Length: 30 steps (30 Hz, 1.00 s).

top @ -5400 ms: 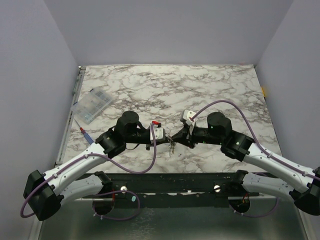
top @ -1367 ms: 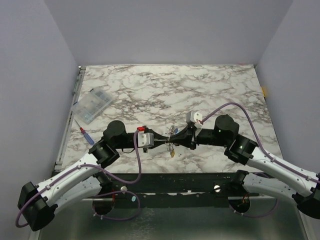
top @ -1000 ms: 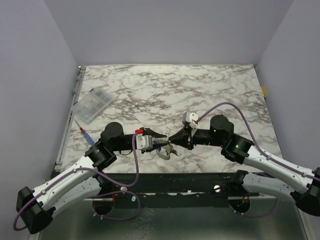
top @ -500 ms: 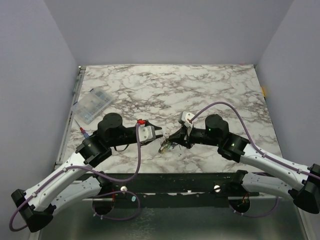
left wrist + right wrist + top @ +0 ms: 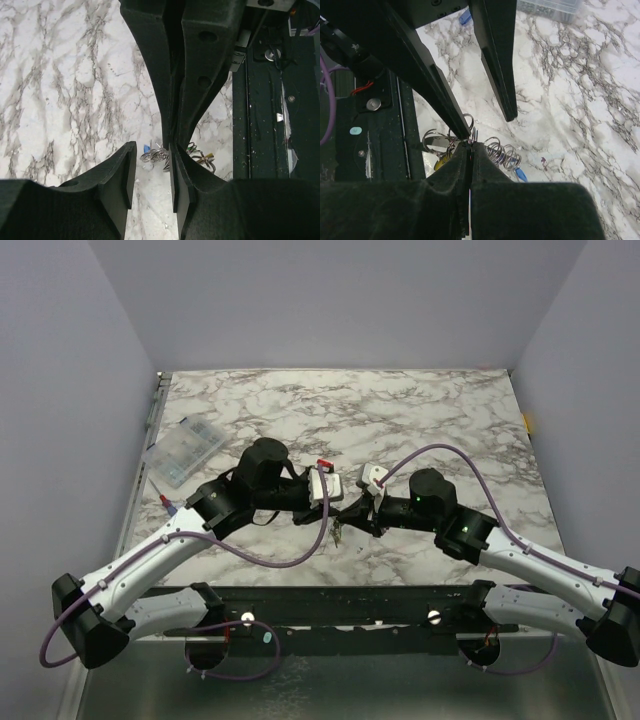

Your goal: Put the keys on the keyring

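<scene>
We see the marbled table filling the top view, w/ a dark base rail along its near edge; the left arm & right arm reach in from that rail & meet near the table's front ctr; a clear compartment box sits far left, well apart from them, w/ a small red-and-blue tool near it.

We find the left gripper part open, jaws apart w/ nothing clamped btwn them; the right gripper has its jaws pressed flat together, nipping a thin wire of the keyring at the very tip; the two grippers point at each other, tip to tip; in the left wrist view the right gripper's closed tip comes into the gap btwn the left jaws, nearer the jaw on that view's right; whether they touch, we can't tell.

The keys hang in a bunch right under the right gripper's tip, just beyond the left jaws' gap; whether the bunch clears the marble, we can't tell; we make out a blue head on one side & a yellow head on the other, w/ wire loops crowded btwn; which keys are threaded on, we can't tell.
</scene>
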Each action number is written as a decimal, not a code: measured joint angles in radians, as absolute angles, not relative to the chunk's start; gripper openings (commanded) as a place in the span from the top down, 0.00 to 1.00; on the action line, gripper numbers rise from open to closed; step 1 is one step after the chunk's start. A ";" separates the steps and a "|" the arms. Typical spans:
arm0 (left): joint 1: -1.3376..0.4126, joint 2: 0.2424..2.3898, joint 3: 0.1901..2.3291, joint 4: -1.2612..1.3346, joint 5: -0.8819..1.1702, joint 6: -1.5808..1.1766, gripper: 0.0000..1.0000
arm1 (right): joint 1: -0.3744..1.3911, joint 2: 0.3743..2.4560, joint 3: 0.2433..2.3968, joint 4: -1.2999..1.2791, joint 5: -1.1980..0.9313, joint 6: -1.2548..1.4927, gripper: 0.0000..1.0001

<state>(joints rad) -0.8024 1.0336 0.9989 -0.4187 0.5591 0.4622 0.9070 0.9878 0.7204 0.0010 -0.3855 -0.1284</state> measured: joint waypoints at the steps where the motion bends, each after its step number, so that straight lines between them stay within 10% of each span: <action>1: -0.803 1.053 1.013 -0.426 0.568 0.465 0.63 | 0.907 0.988 0.720 0.001 -0.386 -0.129 0.99; 30: -0.804 1.064 1.027 -0.507 0.621 0.490 0.58 | 0.907 0.974 0.718 -0.010 -0.386 -0.132 0.99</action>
<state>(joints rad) -0.8036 1.0641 1.0267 -0.5072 0.6212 0.4900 0.9070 0.9741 0.7181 -0.0097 -0.3859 -0.1318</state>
